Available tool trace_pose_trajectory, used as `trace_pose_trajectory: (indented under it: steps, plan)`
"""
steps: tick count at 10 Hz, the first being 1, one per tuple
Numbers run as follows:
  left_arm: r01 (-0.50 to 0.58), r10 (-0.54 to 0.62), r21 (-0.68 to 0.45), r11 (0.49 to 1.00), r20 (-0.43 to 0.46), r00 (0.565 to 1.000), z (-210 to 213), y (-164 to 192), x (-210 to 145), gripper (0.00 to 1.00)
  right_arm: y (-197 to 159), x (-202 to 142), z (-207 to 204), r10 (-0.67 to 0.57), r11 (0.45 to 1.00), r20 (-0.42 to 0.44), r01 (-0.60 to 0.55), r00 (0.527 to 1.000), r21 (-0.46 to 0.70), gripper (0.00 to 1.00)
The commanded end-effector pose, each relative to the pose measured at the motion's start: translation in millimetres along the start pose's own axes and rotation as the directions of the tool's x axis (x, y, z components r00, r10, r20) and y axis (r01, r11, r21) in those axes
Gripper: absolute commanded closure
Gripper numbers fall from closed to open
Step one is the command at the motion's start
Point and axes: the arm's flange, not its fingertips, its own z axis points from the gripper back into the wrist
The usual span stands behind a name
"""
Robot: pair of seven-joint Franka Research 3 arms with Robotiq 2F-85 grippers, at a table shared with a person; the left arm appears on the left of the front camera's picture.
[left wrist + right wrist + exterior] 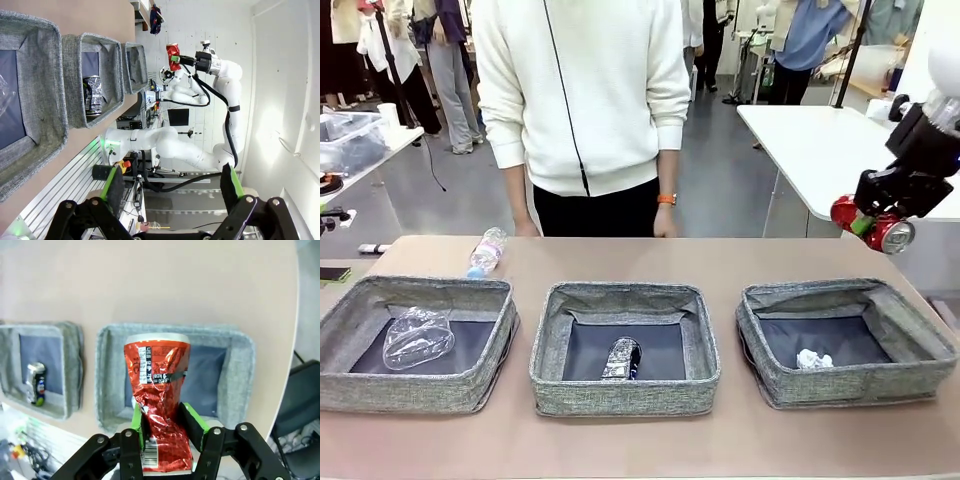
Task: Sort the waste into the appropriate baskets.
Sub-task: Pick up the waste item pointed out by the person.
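The right gripper pinches the crushed red can between its fingers in the air above the right basket with its paper ball, the left gripper has its fingers spread wide, and a clear bottle lies on the desk.

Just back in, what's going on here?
The right hand holds a crushed red can in the air near the right basket, which has a paper ball. The middle basket has a dark can, the left basket a clear plastic cup. A loose bottle lies on the table behind it. The left hand is open.
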Motion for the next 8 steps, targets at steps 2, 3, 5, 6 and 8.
trace_pose_trajectory:
  steps: [2, 3, 5, 6, 8]
  plan:
    - [0.0, 0.0, -0.002, 1.0, 0.0, 1.0, -0.1, -1.8, -2.9, 0.0, 48.1, 8.4, 12.0, 0.027, 0.988, -0.056, -0.035, 0.998, -0.153, 0.64]
    - [0.0, 0.0, -0.002, 1.0, 0.0, 1.0, -0.1, -1.8, -2.9, 0.0, 93.1, 20.5, 42.2, 0.002, 0.974, -0.012, -0.005, 1.0, -0.227, 0.64]
    - [0.0, 0.0, -0.002, 1.0, 0.0, 1.0, -0.1, -1.8, -2.9, 0.0, 176.1, 36.3, 82.5, -0.091, 0.936, 0.004, 0.087, 0.996, -0.342, 0.64]
    - [0.0, 0.0, -0.002, 1.0, 0.0, 1.0, -0.1, -1.8, -2.9, 0.0, 216.4, 41.4, 94.9, -0.214, 0.884, -0.009, 0.19, 0.977, -0.426, 0.64]
    - [0.0, 0.0, -0.002, 1.0, 0.0, 1.0, -0.1, -1.8, -2.9, 0.0, 296.4, 34.8, 119.9, -0.224, 0.902, -0.049, 0.187, 0.973, -0.389, 0.64]
